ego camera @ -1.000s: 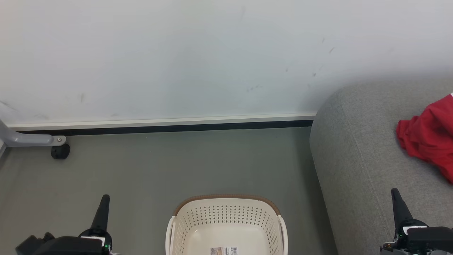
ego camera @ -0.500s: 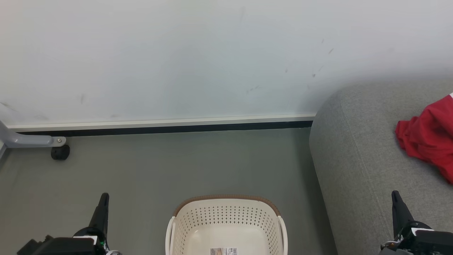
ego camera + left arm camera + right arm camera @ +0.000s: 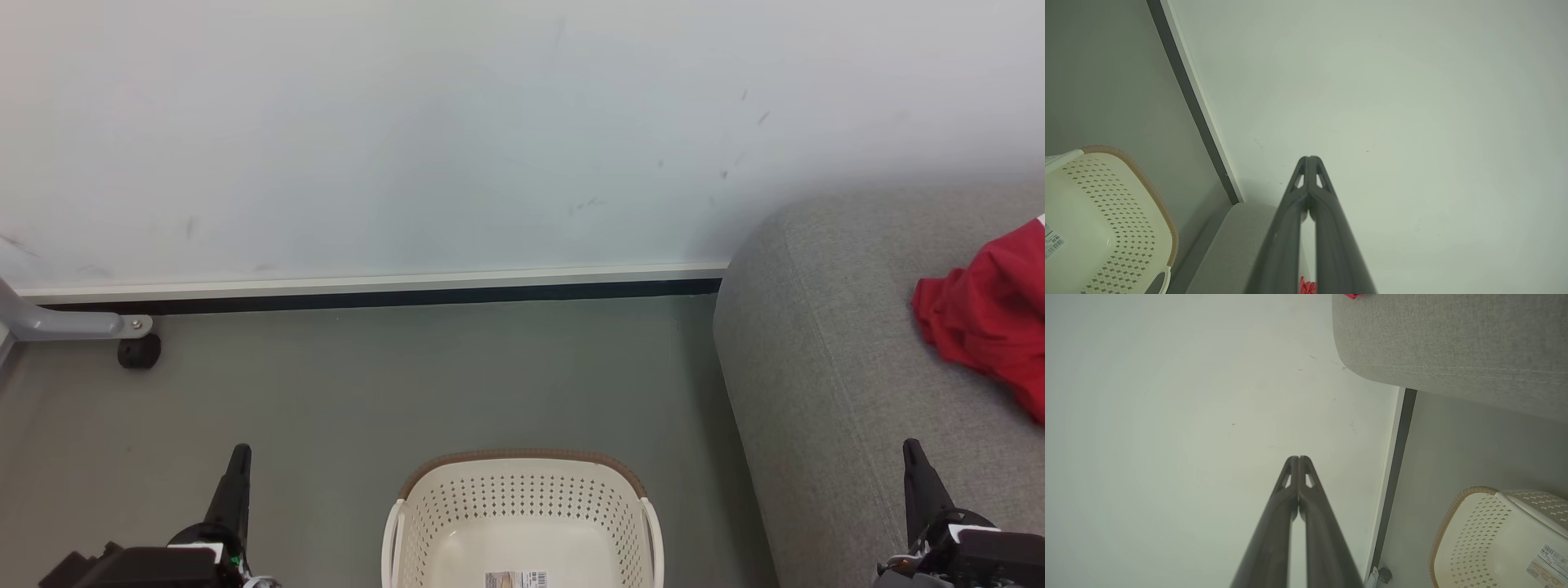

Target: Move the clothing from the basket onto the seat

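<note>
Left pincer (image 3: 238,461) and right pincer (image 3: 913,457) were both clenched, fingertips touching, either side of the basket (image 3: 522,498) on the grey floor (image 3: 408,384). Red clothing (image 3: 992,318) lay on the seat (image 3: 816,367), right of the basket. A black caster (image 3: 139,351) stood by the wall (image 3: 408,122), well apart.

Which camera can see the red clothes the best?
The head view. There the red clothing lies crumpled on the grey sofa, though the picture's right edge cuts it off. The left wrist view shows just a sliver of it at the bottom edge, and the right wrist view a tiny bit at the top edge.
</note>
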Available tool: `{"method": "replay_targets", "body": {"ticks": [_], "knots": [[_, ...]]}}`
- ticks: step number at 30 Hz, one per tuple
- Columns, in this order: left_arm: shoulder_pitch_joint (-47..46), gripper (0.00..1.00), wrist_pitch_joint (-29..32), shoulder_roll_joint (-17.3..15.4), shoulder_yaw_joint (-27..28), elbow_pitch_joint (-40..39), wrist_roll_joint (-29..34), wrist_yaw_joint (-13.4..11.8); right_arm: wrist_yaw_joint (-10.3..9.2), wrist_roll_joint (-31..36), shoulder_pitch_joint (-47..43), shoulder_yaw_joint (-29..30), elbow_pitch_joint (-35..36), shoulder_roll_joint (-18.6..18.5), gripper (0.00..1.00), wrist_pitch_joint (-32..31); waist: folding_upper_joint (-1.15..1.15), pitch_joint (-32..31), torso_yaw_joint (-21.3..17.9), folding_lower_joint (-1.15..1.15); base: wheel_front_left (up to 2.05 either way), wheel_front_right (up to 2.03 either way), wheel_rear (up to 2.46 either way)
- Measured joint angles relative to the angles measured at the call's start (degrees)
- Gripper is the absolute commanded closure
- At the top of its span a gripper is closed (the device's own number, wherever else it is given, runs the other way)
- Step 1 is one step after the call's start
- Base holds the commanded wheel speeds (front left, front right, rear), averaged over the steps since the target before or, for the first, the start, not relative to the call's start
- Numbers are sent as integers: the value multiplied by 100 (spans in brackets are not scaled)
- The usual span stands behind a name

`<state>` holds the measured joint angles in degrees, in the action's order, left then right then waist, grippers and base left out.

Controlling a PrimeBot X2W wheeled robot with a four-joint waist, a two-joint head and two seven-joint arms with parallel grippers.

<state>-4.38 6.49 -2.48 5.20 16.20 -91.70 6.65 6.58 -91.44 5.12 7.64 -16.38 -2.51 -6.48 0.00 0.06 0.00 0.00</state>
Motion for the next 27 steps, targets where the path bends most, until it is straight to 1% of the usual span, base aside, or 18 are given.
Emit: {"method": "replay_targets", "body": {"ticks": [27], "knots": [[-6, 100, -1, 1, 0, 3, 0, 42, 0, -1, 1, -1, -9, 1, 100, 0, 0, 0, 0, 0, 0, 0, 0]]}}
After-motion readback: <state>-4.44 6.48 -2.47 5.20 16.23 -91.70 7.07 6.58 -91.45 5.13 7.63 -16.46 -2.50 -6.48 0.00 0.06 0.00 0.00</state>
